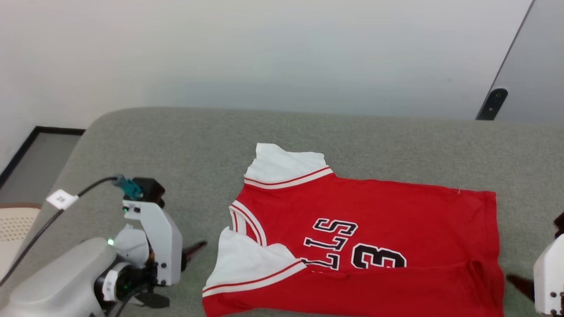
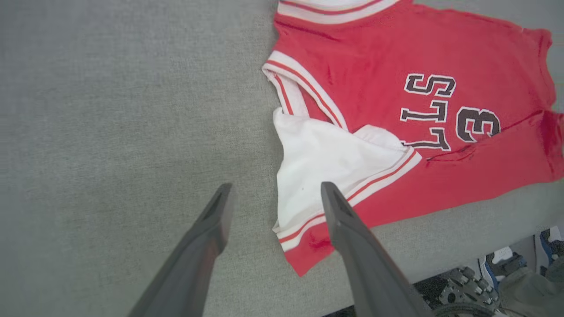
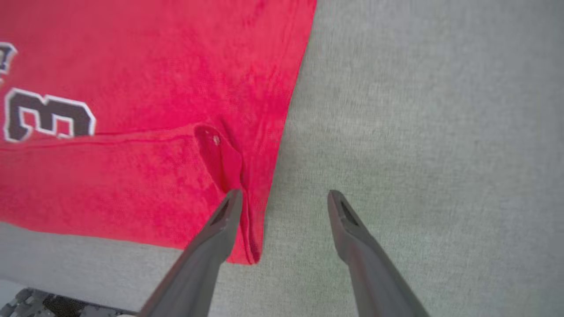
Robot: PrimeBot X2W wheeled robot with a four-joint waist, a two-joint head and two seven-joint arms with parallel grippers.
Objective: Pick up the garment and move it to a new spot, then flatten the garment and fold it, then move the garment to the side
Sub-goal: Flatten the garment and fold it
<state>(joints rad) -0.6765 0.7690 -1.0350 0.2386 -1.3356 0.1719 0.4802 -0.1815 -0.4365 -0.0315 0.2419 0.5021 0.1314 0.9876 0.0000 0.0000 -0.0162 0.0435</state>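
The garment (image 1: 396, 211) is red, with white sleeves (image 1: 282, 165) edged in white-and-red striped trim (image 1: 288, 179). Its lettering (image 1: 330, 242) and number (image 1: 379, 257) are black, outlined in white. The table (image 1: 176, 141) is plain grey-green, the wall (image 1: 264, 53) off-white. The left gripper (image 2: 276, 189) and right gripper (image 3: 285, 193) are dark grey. The left arm (image 1: 163, 233) is pale grey with a teal plug (image 1: 130, 187).

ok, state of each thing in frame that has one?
red jersey: lying front up on the grey surface, near long side folded over part of the lettering.
left end effector: open, empty, above the edge of the near sleeve.
right end effector: open, empty, at the hem corner.
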